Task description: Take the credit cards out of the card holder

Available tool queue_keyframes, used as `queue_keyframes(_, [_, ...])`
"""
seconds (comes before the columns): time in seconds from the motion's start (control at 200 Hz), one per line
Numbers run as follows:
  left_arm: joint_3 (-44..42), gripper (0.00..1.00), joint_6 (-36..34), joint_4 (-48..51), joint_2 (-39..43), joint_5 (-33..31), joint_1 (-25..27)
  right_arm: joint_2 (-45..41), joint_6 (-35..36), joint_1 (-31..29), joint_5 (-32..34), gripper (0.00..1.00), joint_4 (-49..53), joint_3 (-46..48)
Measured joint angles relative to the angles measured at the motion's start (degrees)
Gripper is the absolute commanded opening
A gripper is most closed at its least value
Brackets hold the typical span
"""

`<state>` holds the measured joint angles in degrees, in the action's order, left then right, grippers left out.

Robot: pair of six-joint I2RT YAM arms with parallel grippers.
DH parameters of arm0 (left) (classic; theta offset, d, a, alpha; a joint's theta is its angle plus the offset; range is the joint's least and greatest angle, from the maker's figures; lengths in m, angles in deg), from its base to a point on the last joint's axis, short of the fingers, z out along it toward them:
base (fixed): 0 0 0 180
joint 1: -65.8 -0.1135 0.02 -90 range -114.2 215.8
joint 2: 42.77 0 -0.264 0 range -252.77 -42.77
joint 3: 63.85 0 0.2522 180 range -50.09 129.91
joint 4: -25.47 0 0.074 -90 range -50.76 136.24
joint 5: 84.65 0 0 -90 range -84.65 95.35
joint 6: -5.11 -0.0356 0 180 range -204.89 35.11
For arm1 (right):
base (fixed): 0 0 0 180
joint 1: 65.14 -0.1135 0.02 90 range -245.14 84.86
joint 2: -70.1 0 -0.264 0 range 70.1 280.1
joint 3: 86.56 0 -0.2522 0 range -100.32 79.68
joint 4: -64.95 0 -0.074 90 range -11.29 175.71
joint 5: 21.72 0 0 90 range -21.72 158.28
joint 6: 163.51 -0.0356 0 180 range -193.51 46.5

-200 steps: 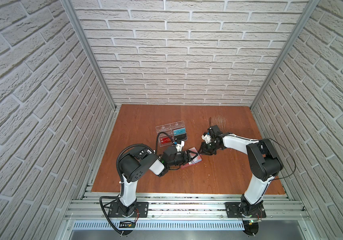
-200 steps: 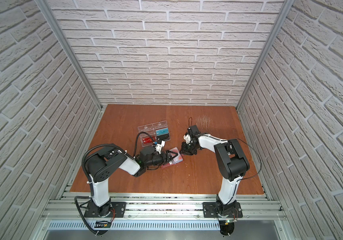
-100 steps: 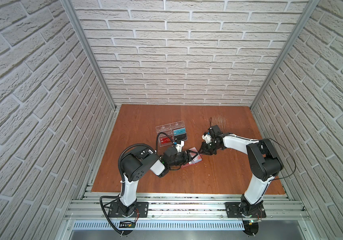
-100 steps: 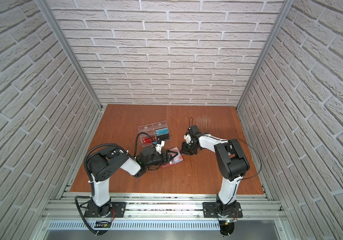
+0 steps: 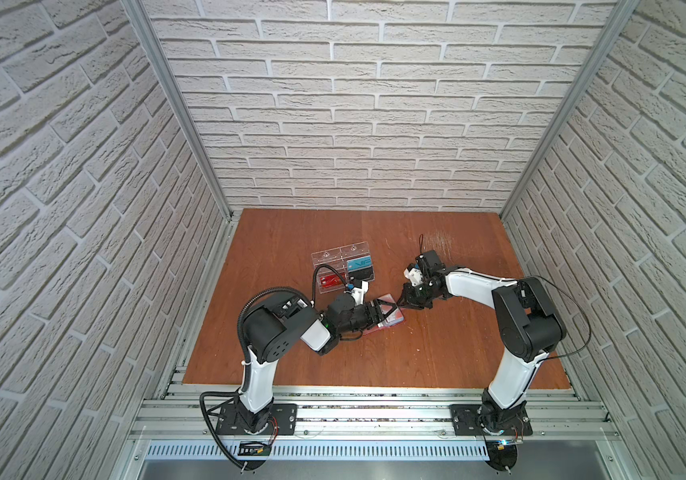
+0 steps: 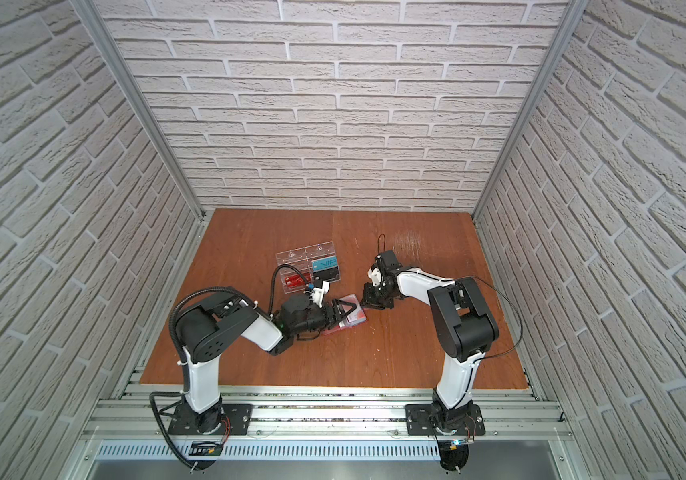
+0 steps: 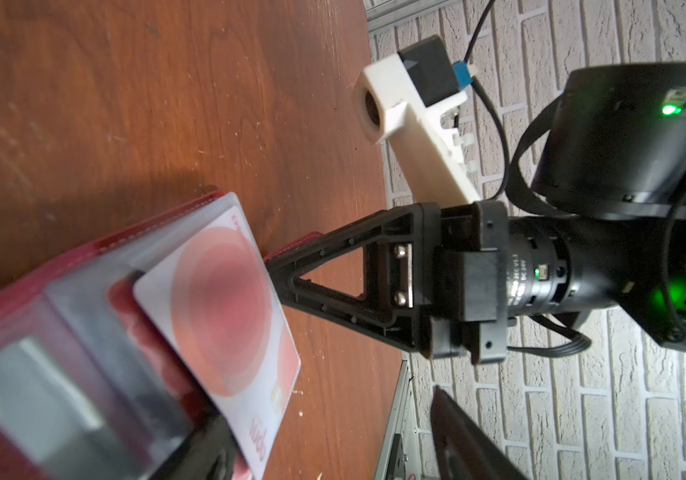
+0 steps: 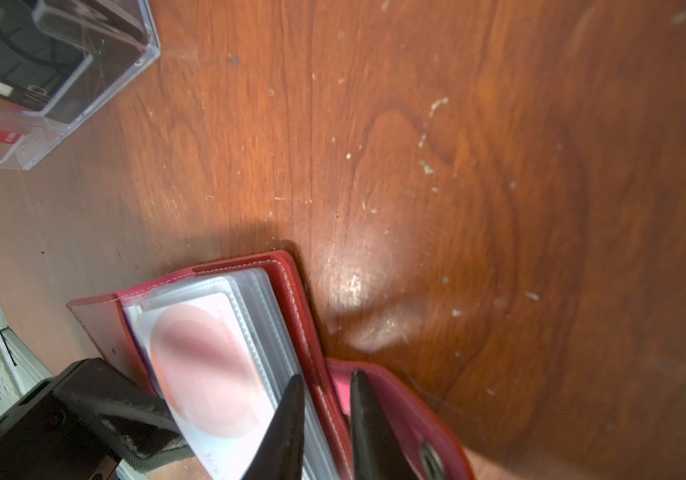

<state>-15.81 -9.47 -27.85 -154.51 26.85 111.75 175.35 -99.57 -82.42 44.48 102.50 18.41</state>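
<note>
The right gripper (image 8: 325,380) has its jaws drawn close, with only a narrow gap between the tips. The stitched outer edge of the holder (image 8: 104,332) and the ends of its clear sleeves (image 8: 258,299) stand in that gap, and the snap tab (image 8: 399,411) lies just beside the outer tip. Whether the jaws have clamped anything I cannot tell. The gripper comes in low from the right of both top views, most likely because that is the side where the sleeves open and a card's free edge can be caught. The card (image 8: 204,374), white with red circles, lies in the uppermost sleeve of the open holder, just beside the inner tip and not yet drawn out. The left gripper (image 5: 389,312) stands wide open and grasps nothing. One finger (image 8: 125,415) bears down on the holder's opposite side, touching the card's far corner. This looks meant to pin the booklet flat so it neither slides nor folds under a pull, though pressure on the card itself could hold it back. The holder sits near the centre in both top views, on the table (image 5: 416,353). Up and left of it is the rack (image 5: 339,254), holding a teal card (image 5: 359,264) and a red card (image 5: 330,281), seemingly where freed cards go.
</note>
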Motion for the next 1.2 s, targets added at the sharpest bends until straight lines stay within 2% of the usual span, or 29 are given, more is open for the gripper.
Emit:
queue_keyframes(0.5, [-0.04,0.73,2.01,-0.85,0.0,-5.95,0.42,0.39,-2.01,-1.25,1.57,0.21,-2.84,-0.04])
queue_keyframes(1.2, [0.13,0.72,4.2,-4.2,-2.01,-9.14,0.72,1.42,-3.17,-1.81,1.75,0.21,-3.96,-1.18])
